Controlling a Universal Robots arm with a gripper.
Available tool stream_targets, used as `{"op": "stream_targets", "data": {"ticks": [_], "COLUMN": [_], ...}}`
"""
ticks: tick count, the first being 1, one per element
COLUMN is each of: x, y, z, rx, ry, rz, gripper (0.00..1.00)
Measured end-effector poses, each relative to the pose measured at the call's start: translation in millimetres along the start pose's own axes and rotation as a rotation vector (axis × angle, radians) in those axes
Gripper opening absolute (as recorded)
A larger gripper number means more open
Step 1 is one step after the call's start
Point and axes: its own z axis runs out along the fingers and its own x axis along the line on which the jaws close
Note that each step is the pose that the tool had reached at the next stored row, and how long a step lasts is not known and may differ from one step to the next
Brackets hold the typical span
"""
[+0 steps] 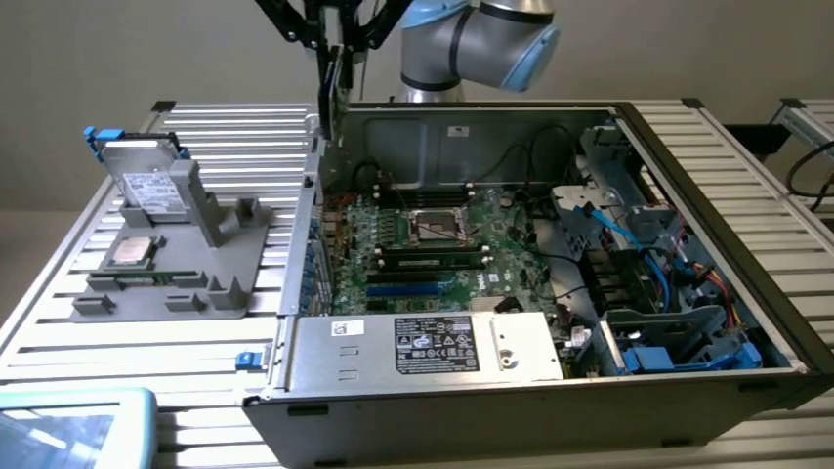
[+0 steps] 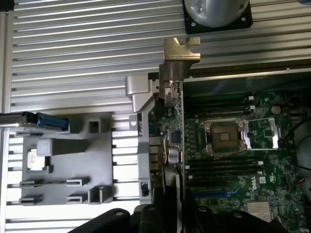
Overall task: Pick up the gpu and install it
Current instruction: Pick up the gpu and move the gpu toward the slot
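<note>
Nearest in the exterior view, in the lower corner on its left, a pale blue frame [image 1: 65, 415] lies on the slatted table [image 1: 209, 132]. Beside it is the open computer case [image 1: 521, 410], lying on its side. A silver power supply [image 1: 417, 342] sits at its near edge, and blue cables [image 1: 678, 357] lie in the corner on the exterior view's right. Deeper in the case is the green motherboard [image 1: 424, 249], with a square socket [image 1: 437, 227] in the middle and long black slots just beside it.

On the exterior view's left of the case, a grey holder [image 1: 195, 293] rests on the table. It carries a small square silver chip [image 1: 135, 251] lying flat. Behind the chip a silver drive [image 1: 144, 181] with a white label stands tilted.

Farther back, the gpu [image 1: 334, 93] hangs upright and edge-on above the case wall on the exterior view's left, well over the motherboard and in none of its slots. The gripper [image 1: 336, 41] carries it from above, with the jaws closed on its two faces. In the wrist view the gpu [image 2: 172, 141] runs away from the gripper [image 2: 165, 213], along the edge of the motherboard [image 2: 243, 170] next to the holder [image 2: 68, 155]. Its metal bracket [image 2: 181, 53] is at the far end, over the table [image 2: 73, 48].

Farthest stands the grey arm [image 1: 482, 39] with a blue joint cap, and its round base [image 2: 218, 12] is on the table behind the case
</note>
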Motion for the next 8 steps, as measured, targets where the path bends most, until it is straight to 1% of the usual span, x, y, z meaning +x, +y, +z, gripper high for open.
{"op": "stream_targets", "data": {"ticks": [8], "x": [-36.5], "y": [3.3], "z": [-1.7], "rx": [0.0001], "ry": [0.0008], "rz": [0.000], "gripper": [0.27]}}
